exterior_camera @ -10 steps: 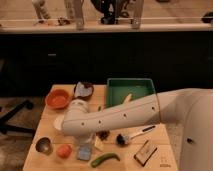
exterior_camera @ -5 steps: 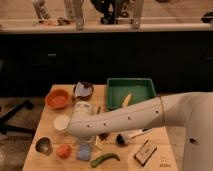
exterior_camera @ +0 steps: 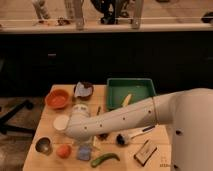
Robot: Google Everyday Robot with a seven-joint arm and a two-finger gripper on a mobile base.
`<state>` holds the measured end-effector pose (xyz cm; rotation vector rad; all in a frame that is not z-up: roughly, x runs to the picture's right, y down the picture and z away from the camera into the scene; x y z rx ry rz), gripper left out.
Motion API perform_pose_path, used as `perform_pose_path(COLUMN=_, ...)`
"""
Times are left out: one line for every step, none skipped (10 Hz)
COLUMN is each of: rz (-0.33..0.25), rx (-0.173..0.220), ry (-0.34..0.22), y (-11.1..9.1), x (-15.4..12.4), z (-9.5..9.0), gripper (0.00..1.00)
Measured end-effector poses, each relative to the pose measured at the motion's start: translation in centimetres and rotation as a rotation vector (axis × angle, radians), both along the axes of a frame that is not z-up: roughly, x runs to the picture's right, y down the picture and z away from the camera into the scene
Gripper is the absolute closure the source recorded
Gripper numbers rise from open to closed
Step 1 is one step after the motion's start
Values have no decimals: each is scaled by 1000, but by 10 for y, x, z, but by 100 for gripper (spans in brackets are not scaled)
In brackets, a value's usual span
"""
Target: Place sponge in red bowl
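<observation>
Gripper: the gripper point(exterior_camera: 83, 143) hangs under the wrist end of the arm, over the front left part of the table point(exterior_camera: 55, 164); its jaws stand wide and hold nothing.
Sponge: the sponge point(exterior_camera: 83, 153) lies flat on the table just below the gripper; if they touch, I cannot tell.
Sponge axis: too unclear to say.
Red bowl: the red bowl point(exterior_camera: 57, 98) stands further back and to the left, well apart from the sponge.
Move needed: probably straight down, then close.
</observation>
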<state>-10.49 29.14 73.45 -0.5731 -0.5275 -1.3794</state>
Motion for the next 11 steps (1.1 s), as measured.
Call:
perform_pose_path(rz=-12, rx=-3, ry=5, y=3, x=-1, z=3, gripper=20)
perform_pose_path(rz=-20, rx=-6, ry=10, y=6, x=-2, z=6, gripper=20)
perform_pose_path(rz=-33, rx=-9, ry=19, y=10, x=-4, z=11, gripper=20)
perform_pose_path(rz=-46, rx=-11, ry=28, y=13, x=-5, z=15, gripper=20)
perform_pose_path(rz=-54, rx=-13, ry=34, y=15, x=-6, z=18, gripper=20)
perform_pose_path(rz=-57, rx=-14, ry=42, y=16, x=-5, z=20, gripper=20)
perform_pose_path(rz=-61, rx=-14, ry=53, y=18, x=-4, z=23, gripper=20)
perform_pose_path(rz=-59, rx=-17, ry=58, y=19, x=-6, z=25, gripper=20)
perform_pose_path(rz=-46, rx=-23, ry=62, y=18, x=-6, z=26, gripper=20)
perform_pose_path(rz=-28, rx=-34, ry=65, y=16, x=-4, z=28, gripper=20)
perform_pose_path(rz=-12, rx=-45, ry=61, y=15, x=-5, z=29, gripper=20)
